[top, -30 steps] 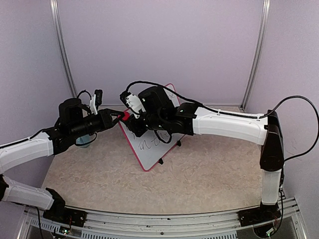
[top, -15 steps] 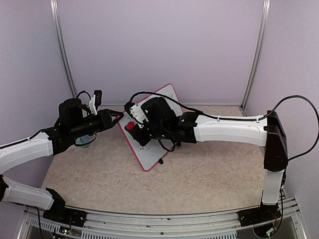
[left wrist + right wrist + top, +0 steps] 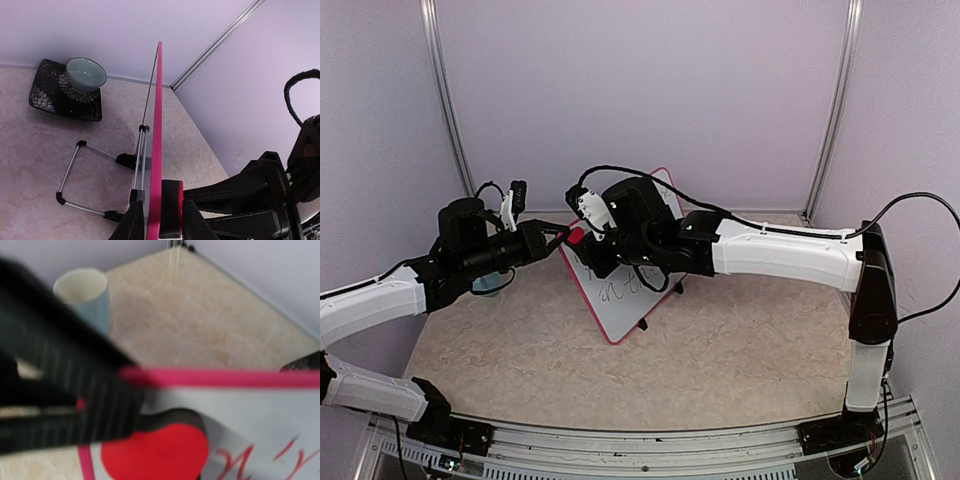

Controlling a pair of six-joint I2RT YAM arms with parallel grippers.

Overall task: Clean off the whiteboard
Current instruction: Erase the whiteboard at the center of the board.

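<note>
The beige stone-patterned table (image 3: 740,350) carries the large white rectangular whiteboard with a pink-red frame (image 3: 625,300), propped tilted on its wire stand (image 3: 80,175) left of centre, dark handwriting on its face. The left gripper (image 3: 561,232) sits narrowly astride the board's upper left edge; I cannot tell whether it pinches. The right gripper (image 3: 586,243) clamps a small red eraser block (image 3: 171,207) flat against the board's face just beside that edge.
</note>
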